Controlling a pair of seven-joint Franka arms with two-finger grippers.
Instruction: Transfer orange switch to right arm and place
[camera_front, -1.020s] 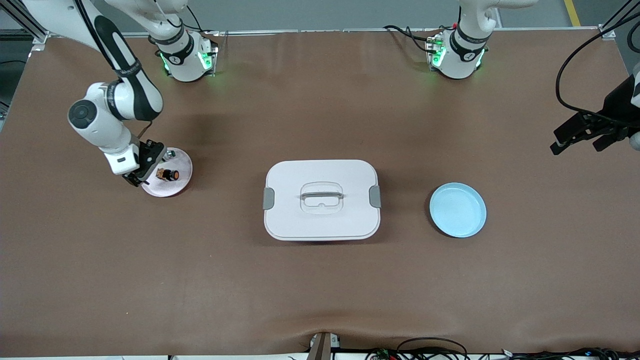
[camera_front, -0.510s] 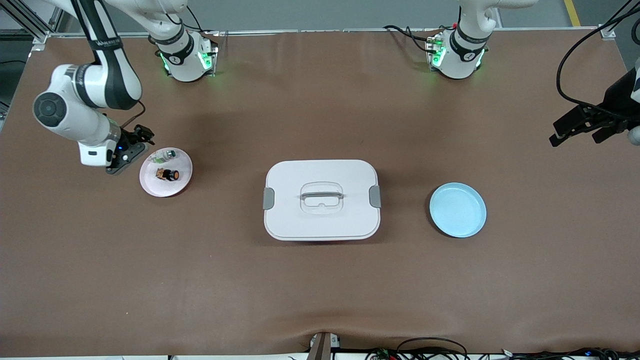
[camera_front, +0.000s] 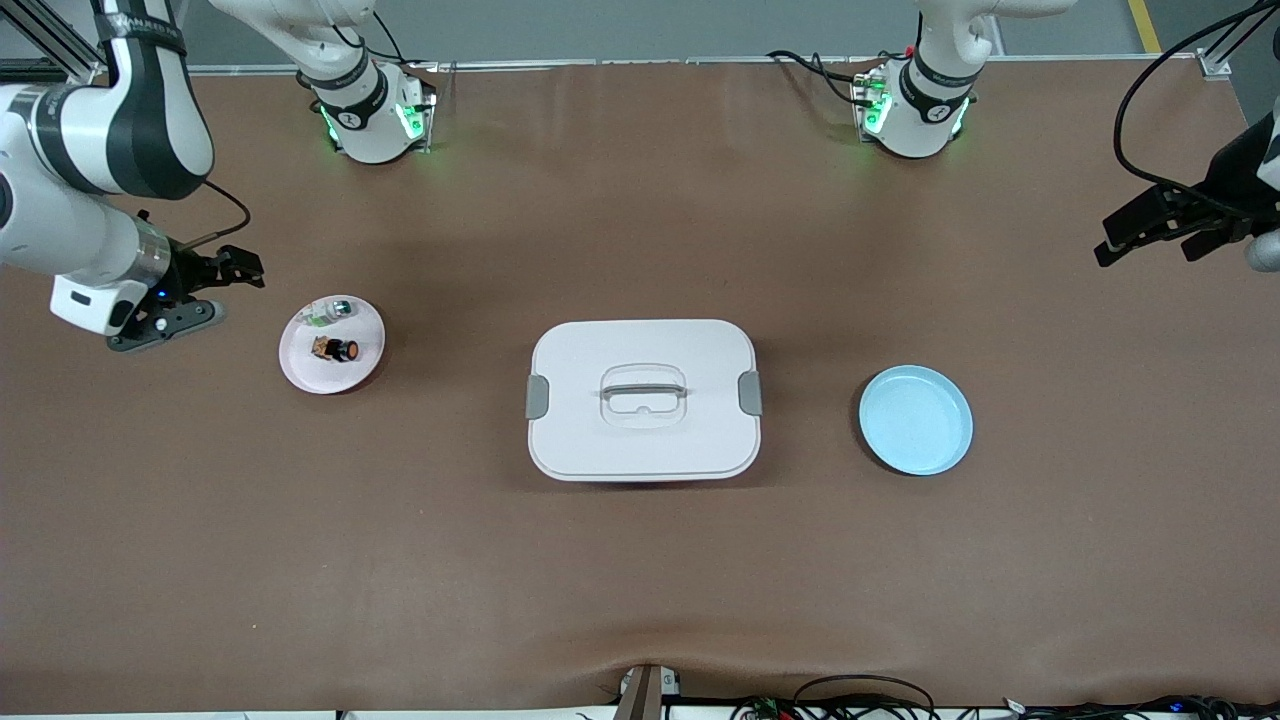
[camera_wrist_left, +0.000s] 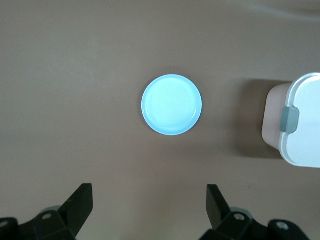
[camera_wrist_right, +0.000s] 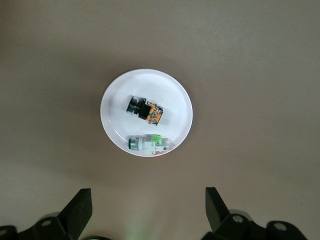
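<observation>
The orange switch (camera_front: 341, 350) lies on its side on a small pale pink plate (camera_front: 366, 360) toward the right arm's end of the table. It also shows in the right wrist view (camera_wrist_right: 144, 109), black with an orange end. My right gripper (camera_front: 215, 293) is open and empty, raised over the bare table beside that plate; its spread fingers frame the right wrist view (camera_wrist_right: 148, 196). My left gripper (camera_front: 1150, 248) is open and empty, held high over the left arm's end of the table (camera_wrist_left: 150, 192).
A clear-and-green switch (camera_front: 331, 312) shares the pink plate (camera_wrist_right: 149, 144). A white lidded box (camera_front: 643, 440) with a handle stands mid-table. A light blue plate (camera_front: 915, 419) lies between the box and the left arm's end (camera_wrist_left: 171, 104).
My right gripper has lifted off the pink plate and drawn away toward the right arm's end of the table, empty. The orange switch stays on the plate. The left gripper rose slightly.
</observation>
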